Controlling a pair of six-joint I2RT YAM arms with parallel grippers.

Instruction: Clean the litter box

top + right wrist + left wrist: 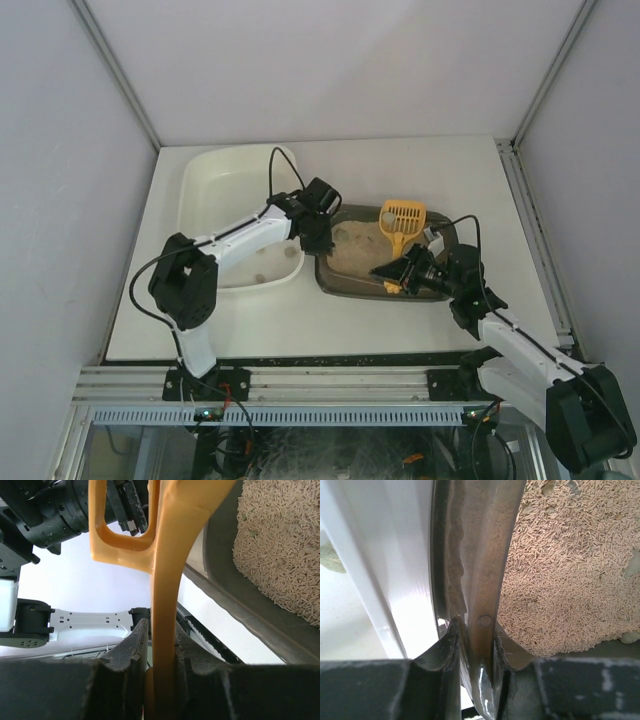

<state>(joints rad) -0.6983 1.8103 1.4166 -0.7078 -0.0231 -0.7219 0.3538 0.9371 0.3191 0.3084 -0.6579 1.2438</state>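
Top view: the litter box (345, 283) lies mid-table, its nine-o'clock rim clamped by the left gripper (317, 240); a white tub (200, 165) is set just beside. The yellow scoop (403, 215), with a grey lump on it, is best kept level.

Left wrist: further clumps (632, 565) are seen at three o'clock.

Right wrist: the scoop's handle is pinched by the right gripper (160, 630); the tub-ward path is likely blocked by the left arm (55, 510).

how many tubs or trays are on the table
2. The white tub sits at the left rear. The brown litter box lies just right of it, its rim beside the tub clamped by the left end effector. None seems hidden.
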